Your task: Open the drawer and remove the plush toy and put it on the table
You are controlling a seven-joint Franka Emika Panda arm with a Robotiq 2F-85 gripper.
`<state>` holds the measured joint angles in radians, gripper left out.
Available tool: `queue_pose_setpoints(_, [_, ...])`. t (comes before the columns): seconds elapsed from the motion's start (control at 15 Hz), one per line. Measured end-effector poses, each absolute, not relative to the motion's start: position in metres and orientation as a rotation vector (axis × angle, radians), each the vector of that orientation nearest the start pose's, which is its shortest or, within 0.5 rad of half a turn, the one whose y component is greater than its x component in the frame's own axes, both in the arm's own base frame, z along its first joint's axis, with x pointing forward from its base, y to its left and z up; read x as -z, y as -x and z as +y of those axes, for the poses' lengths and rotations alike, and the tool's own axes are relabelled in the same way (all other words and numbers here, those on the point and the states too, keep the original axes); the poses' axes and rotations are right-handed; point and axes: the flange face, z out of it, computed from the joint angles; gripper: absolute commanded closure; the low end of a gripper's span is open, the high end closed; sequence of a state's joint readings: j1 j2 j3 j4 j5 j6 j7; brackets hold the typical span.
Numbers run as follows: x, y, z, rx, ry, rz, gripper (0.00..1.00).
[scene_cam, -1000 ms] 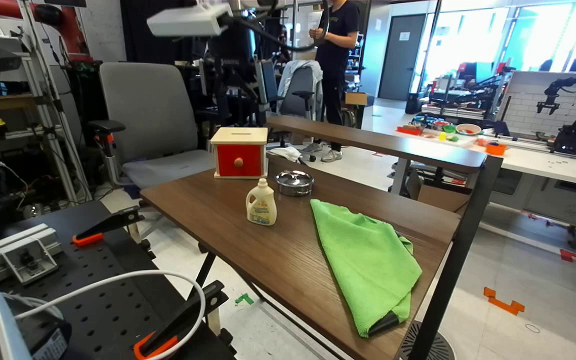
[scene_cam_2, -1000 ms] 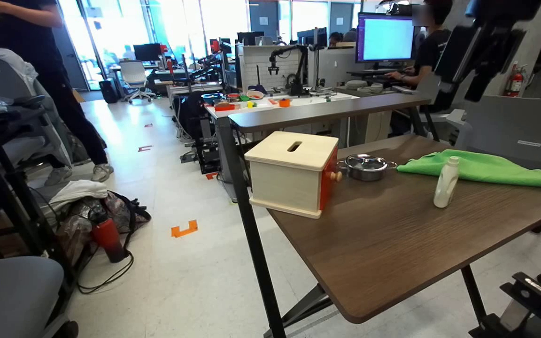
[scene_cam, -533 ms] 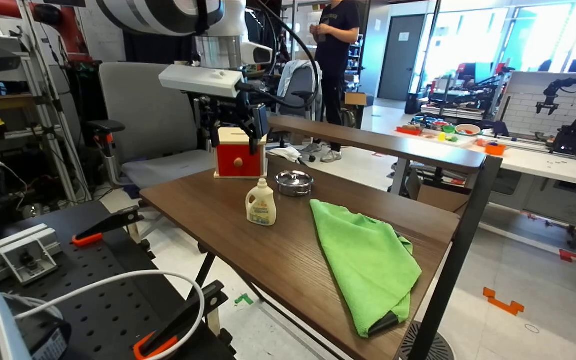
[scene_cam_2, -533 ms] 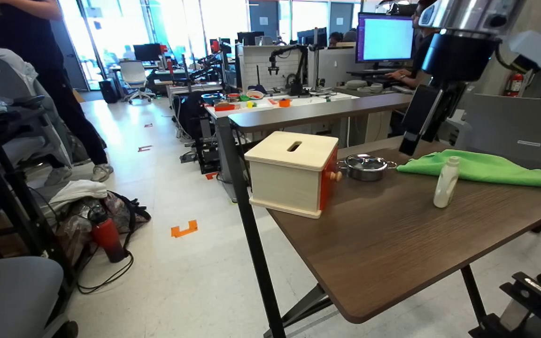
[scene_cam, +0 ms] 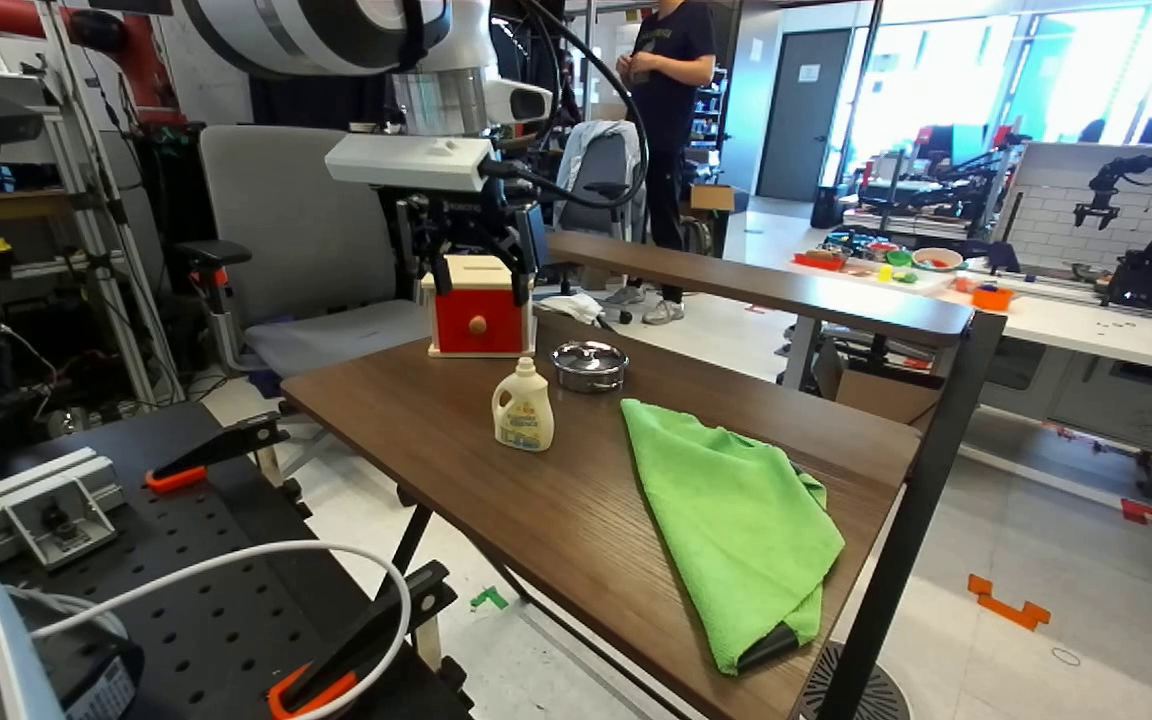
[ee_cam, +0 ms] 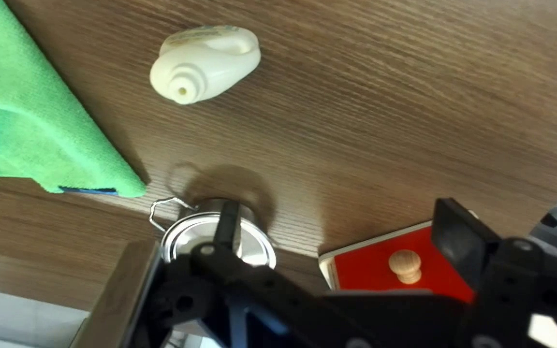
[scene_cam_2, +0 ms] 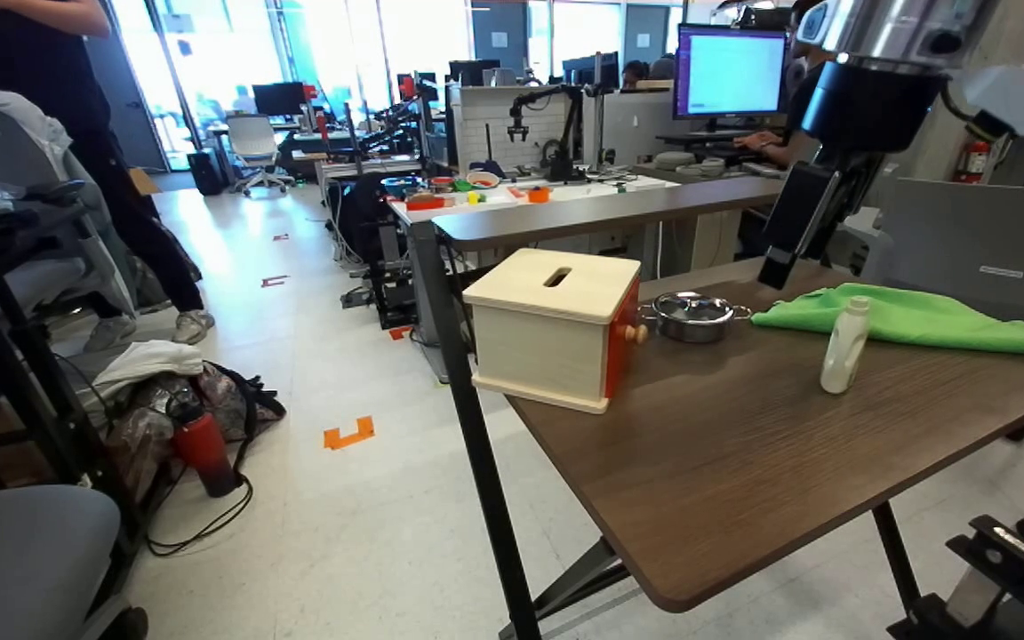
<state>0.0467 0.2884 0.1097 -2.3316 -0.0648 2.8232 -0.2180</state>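
The drawer is a small box with a tan top and red front (scene_cam: 454,325), standing at the table's end in both exterior views (scene_cam_2: 540,351). Its red front sits flush, so it is shut. Its round wooden knob (ee_cam: 405,265) shows in the wrist view. No plush toy is in view; the inside of the box is hidden. My gripper (scene_cam: 482,289) is open and empty, pointing down above the table (scene_cam: 586,510). In an exterior view (scene_cam_2: 789,268) it hangs above the table, apart from the drawer. In the wrist view, the knob appears between the spread fingers (ee_cam: 460,241).
A steel pot with a lid (scene_cam: 589,368) stands beside the drawer. A cream bottle (scene_cam: 524,412) stands upright in front of it. A green cloth (scene_cam: 736,530) lies further along the table. A raised brown shelf (scene_cam: 756,285) runs along one long side.
One second ago the gripper was higher, near the top of both exterior views. It has come down over the table, then shifted only slightly in the last half second. The drawer has not moved.
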Motion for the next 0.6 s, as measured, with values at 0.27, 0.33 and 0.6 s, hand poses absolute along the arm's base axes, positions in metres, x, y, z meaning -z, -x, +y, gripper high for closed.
queue_pose_setpoints(0.27, [-0.228, -0.535, 0.095, 0.417, 3.047, -0.668, 0.0])
queue_pose_setpoints(0.33, [-0.225, -0.535, 0.1, 0.447, 3.032, -0.688, 0.0])
queue_pose_setpoints(0.6, [-0.203, -0.533, 0.137, 0.496, 2.907, -0.899, 0.0])
